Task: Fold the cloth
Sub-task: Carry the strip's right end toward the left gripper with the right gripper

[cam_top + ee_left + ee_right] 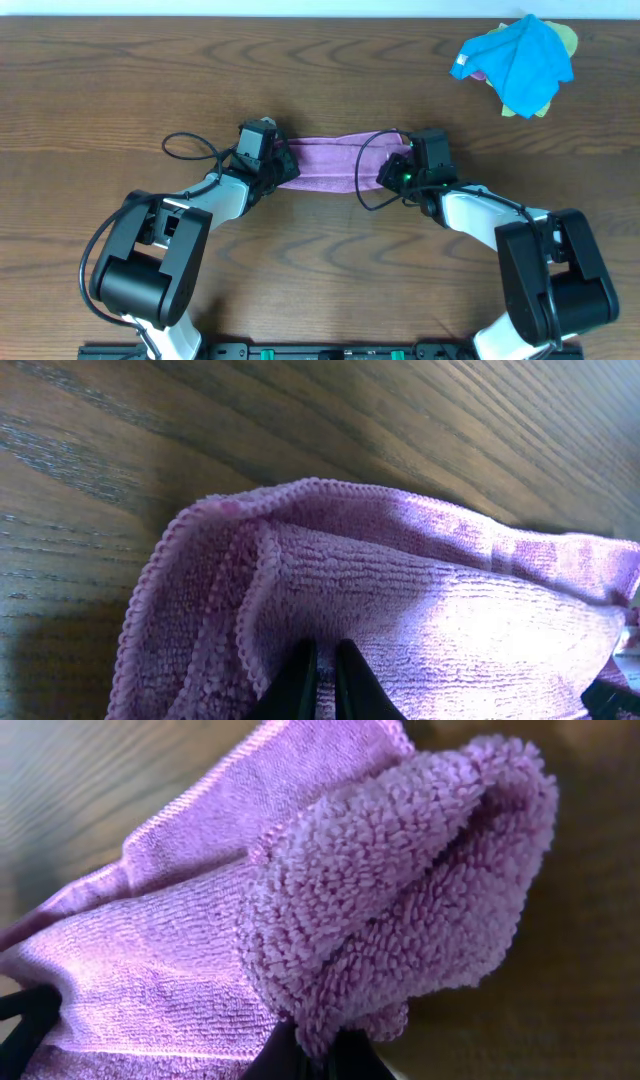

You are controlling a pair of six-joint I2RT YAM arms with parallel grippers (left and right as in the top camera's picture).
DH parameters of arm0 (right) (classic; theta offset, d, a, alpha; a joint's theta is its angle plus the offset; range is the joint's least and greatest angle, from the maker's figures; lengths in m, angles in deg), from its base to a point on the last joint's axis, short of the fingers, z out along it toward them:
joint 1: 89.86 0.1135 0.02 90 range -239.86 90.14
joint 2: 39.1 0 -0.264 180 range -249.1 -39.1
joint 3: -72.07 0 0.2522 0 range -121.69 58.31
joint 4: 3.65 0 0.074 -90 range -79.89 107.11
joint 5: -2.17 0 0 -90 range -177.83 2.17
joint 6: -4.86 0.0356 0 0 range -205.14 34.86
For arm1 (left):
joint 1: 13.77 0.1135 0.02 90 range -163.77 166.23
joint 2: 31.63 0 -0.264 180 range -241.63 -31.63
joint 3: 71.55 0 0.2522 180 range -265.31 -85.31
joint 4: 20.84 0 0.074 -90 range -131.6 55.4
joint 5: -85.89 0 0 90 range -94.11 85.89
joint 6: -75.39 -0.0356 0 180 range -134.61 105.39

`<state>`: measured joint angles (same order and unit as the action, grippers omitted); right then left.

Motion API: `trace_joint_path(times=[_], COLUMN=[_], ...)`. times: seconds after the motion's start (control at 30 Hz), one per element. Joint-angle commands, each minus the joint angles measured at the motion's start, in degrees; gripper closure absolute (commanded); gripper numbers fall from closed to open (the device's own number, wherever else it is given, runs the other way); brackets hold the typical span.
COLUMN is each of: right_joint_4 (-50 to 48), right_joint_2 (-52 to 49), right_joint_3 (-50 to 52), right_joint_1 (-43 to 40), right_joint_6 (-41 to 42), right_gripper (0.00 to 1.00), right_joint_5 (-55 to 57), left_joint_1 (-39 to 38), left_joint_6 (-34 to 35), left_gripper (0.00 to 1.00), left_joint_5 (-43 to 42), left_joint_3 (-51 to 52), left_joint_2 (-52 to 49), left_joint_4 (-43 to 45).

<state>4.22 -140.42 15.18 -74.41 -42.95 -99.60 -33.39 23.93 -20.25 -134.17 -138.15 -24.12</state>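
The lilac cloth (335,165) spans the middle of the bench (330,280) as a doubled band, its ends grasped by the left hand (280,168) and the right hand (398,168), both clenched on it. The first fold appears made; next, carry one end over the other, edges aligned.

Two purple cloths (335,163); one blue cloth (520,60); one yellow-green cloth (568,38); two arms (215,195); one table (100,80).
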Motion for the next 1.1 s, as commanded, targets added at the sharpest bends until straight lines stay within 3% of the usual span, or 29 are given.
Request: trace_joint_path(times=[0.0,0.37,0.93,1.07], right_joint_4=[-0.4,3.6,1.6,2.1], right_joint_2=[0.1,10.0,10.2,10.2], right_joint_3=[0.0,-2.9,-5.3,-5.8], right_joint_1=[-0.7,6.8,17.3,17.5], right_joint_6=[-4.9,-12.3,-12.5,-12.7], right_gripper=[0.99,0.99,0.99,0.99], right_joint_5=[0.3,1.0,4.4,4.5], left_joint_1=[0.1,0.1,0.1,0.6], left_joint_6=[-1.3,-3.0,-4.2,-7.3], left_gripper=[0.91,0.92,0.94,0.94], left_joint_5=[0.4,-0.3,-2.0,-3.0], left_joint_3=[0.7,0.6,-1.3,-2.5], left_joint_2=[-1.5,-1.5,-1.2,0.8], left_joint_4=[-2.2,-3.2,-3.5,-6.3])
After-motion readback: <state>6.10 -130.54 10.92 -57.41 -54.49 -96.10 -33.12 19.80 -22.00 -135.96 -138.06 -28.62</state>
